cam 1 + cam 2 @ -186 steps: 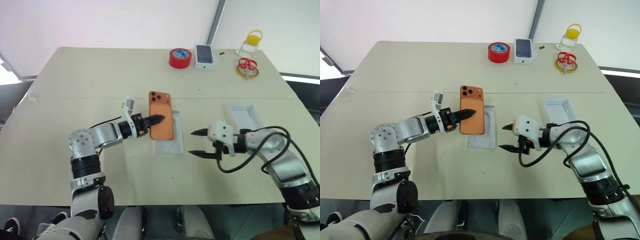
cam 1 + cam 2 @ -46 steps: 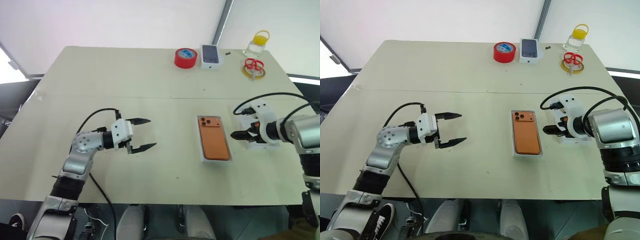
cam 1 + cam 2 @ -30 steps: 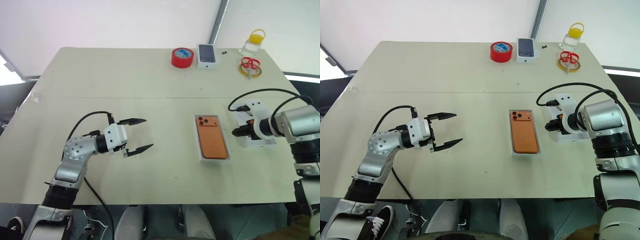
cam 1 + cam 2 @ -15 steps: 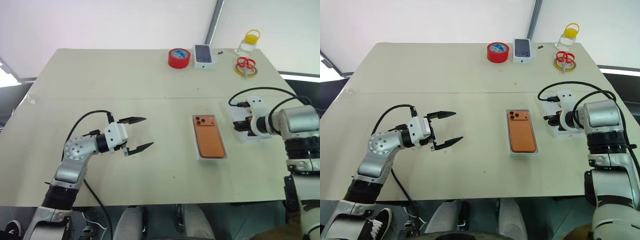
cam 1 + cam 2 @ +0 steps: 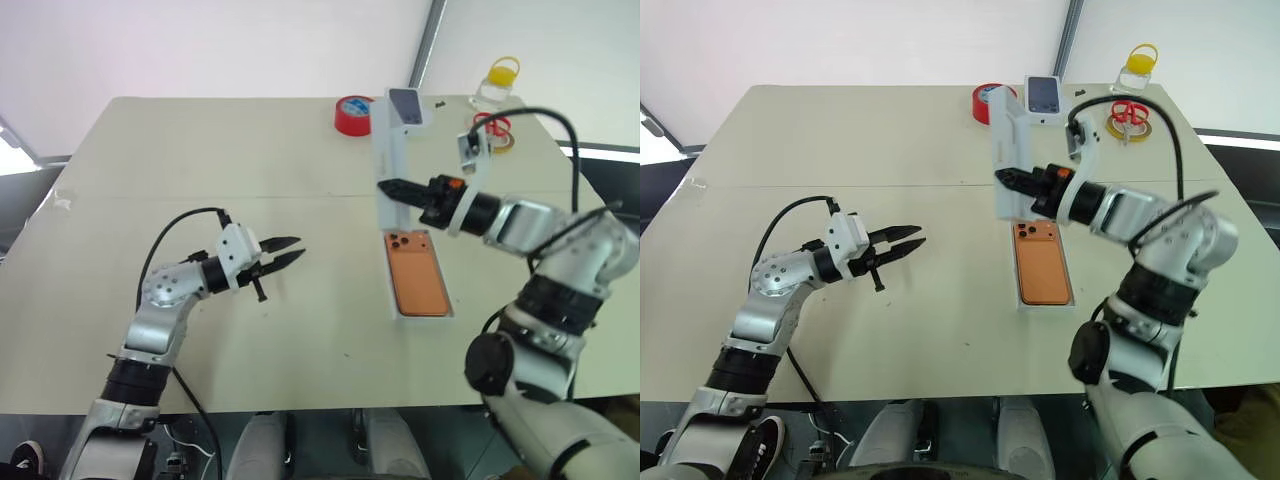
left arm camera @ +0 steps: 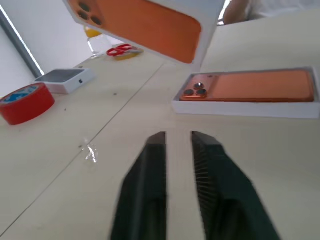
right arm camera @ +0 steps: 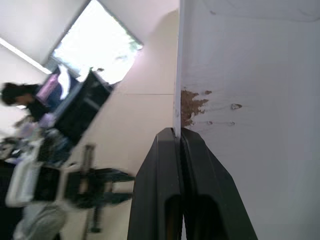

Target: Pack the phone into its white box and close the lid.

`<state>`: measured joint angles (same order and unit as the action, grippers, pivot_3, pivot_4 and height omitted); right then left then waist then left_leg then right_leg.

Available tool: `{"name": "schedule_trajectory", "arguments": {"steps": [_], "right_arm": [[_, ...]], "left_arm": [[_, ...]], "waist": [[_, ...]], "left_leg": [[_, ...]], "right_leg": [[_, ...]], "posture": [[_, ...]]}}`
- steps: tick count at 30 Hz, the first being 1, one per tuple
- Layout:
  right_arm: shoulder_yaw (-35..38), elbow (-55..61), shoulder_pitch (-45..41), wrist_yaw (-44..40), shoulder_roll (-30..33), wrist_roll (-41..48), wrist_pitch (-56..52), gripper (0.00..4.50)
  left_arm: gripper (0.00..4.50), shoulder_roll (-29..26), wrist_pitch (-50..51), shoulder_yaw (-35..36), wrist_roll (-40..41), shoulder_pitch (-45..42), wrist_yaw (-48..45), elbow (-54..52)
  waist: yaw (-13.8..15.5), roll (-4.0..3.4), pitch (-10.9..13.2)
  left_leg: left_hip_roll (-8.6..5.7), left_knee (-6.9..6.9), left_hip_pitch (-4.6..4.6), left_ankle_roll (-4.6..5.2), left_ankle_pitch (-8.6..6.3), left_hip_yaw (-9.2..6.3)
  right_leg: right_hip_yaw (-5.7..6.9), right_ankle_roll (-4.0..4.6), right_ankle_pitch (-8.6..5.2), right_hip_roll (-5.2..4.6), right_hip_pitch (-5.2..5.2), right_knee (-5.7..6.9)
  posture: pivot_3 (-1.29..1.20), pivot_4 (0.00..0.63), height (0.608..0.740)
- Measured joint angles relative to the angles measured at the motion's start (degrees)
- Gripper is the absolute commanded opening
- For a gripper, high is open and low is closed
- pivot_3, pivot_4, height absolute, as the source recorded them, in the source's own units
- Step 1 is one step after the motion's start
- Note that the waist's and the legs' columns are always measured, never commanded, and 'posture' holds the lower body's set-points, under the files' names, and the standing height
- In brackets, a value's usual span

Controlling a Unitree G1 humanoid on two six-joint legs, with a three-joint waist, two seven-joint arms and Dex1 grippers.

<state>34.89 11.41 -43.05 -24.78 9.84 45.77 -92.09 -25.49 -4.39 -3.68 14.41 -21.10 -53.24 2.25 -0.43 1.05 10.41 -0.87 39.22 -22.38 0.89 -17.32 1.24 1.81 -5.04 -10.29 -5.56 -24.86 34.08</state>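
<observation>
The orange phone (image 5: 418,272) lies back up inside the white box (image 6: 245,108) in the middle of the table. Above the box's far end my right gripper (image 5: 385,186) is shut on the rim of the lid (image 5: 382,150), which stands on edge in the air. In the right wrist view the fingers (image 7: 165,150) pinch that rim, and the lid's white inside (image 7: 250,75) faces the camera. The lid's other face (image 6: 145,22) carries an orange phone picture. My left gripper (image 5: 298,248) hovers over bare table left of the box, slightly open and holding nothing.
At the table's far edge stand a red tape roll (image 5: 350,112), a small white box with a dark phone picture (image 5: 407,106), scissors on a yellow tape ring (image 5: 490,130) and a yellow-capped bottle (image 5: 500,80). A person (image 7: 20,95) sits beyond the table.
My right gripper has lifted the lid off the table at the right and swung it left over the box, turned onto its edge. My left gripper's fingers are closing.
</observation>
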Motion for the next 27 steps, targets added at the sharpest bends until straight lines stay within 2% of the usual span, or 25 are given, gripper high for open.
{"name": "schedule_trajectory", "arguments": {"steps": [3, 6, 8, 10, 12, 18, 26, 27], "right_arm": [[-0.2, 1.5, 8.2, 6.2, -1.7, 11.9, 0.0, 0.00], [-1.1, 2.3, 14.2, 15.4, -0.9, 27.9, 0.2, 0.00], [-5.6, 2.2, 18.8, 22.9, 3.9, 40.4, 2.8, 0.00], [-13.3, 2.0, 24.5, 31.7, 10.5, 55.5, 11.1, 0.00], [-18.3, 2.1, 26.3, 34.9, 13.2, 62.5, 17.3, 0.00], [-24.8, 0.0, 25.3, 37.7, 18.1, 65.3, 23.4, 0.00], [-25.7, -7.1, 24.1, 38.4, 18.8, 66.1, 23.7, 0.00], [-25.7, -7.1, 24.1, 38.3, 18.8, 66.1, 23.7, 0.28]], "left_arm": [[0.04, 0.6, 0.6, 0.0, -0.1, 0.1, 1.0, -0.1], [0.04, 0.8, 1.5, -0.2, 0.0, 1.1, 1.1, -0.4], [0.04, 0.9, 1.7, -0.3, 0.0, 2.0, 1.1, -1.3], [0.04, 0.9, 2.0, -0.4, 0.0, 2.8, 1.2, -2.0], [0.04, 1.4, 2.7, -0.5, 0.0, 2.9, 1.4, -2.1], [0.04, 4.1, 4.0, -4.8, -0.9, 4.2, 2.2, -2.4], [0.04, 11.1, 7.7, -8.4, -2.9, 1.6, 6.2, 4.6], [0.00, 11.7, 7.7, -8.5, -3.2, 0.8, 6.6, 5.5]], "waist": [[-0.2, -0.08, 0.0], [-0.5, -0.09, 0.1], [-0.5, -0.09, 0.1], [-0.4, -0.08, 0.1], [-0.4, -0.07, 0.1], [-0.2, -0.05, 0.0], [0.0, -0.01, 0.0], [0.0, -0.01, 0.0]], "left_leg": [[-0.04, -0.02, -0.04, 0.00, 0.00, 0.05], [-0.04, -0.01, 0.00, 0.00, 0.00, 0.07], [-0.01, -0.02, 0.02, 0.00, 0.00, 0.06], [0.00, -0.03, 0.02, 0.00, 0.00, 0.05], [0.02, -0.02, 0.03, 0.00, 0.00, 0.09], [0.07, -0.02, 0.02, 0.01, 0.00, 0.13], [0.08, 0.03, 0.01, 0.02, -0.01, 0.11], [0.09, 0.02, 0.00, 0.03, -0.01, 0.10]], "right_leg": [[-0.05, 0.00, 0.00, -0.04, -0.04, 0.01], [-0.09, 0.00, 0.00, -0.05, -0.05, -0.07], [-0.08, 0.01, -0.02, -0.05, -0.05, -0.08], [-0.08, 0.02, -0.04, -0.05, -0.05, -0.10], [-0.11, 0.05, -0.07, -0.01, -0.04, -0.12], [-0.13, -0.05, -0.06, 0.06, -0.04, -0.13], [-0.11, -0.06, -0.06, 0.06, 0.00, -0.18], [-0.10, -0.06, -0.06, 0.07, 0.00, -0.18]], "posture": [[0.00, 0.150, 0.739], [0.00, 0.150, 0.739], [0.00, 0.150, 0.739], [0.00, 0.150, 0.739], [0.00, 0.150, 0.739], [0.00, 0.150, 0.739], [0.00, 0.150, 0.739], [0.00, 0.150, 0.739]]}}
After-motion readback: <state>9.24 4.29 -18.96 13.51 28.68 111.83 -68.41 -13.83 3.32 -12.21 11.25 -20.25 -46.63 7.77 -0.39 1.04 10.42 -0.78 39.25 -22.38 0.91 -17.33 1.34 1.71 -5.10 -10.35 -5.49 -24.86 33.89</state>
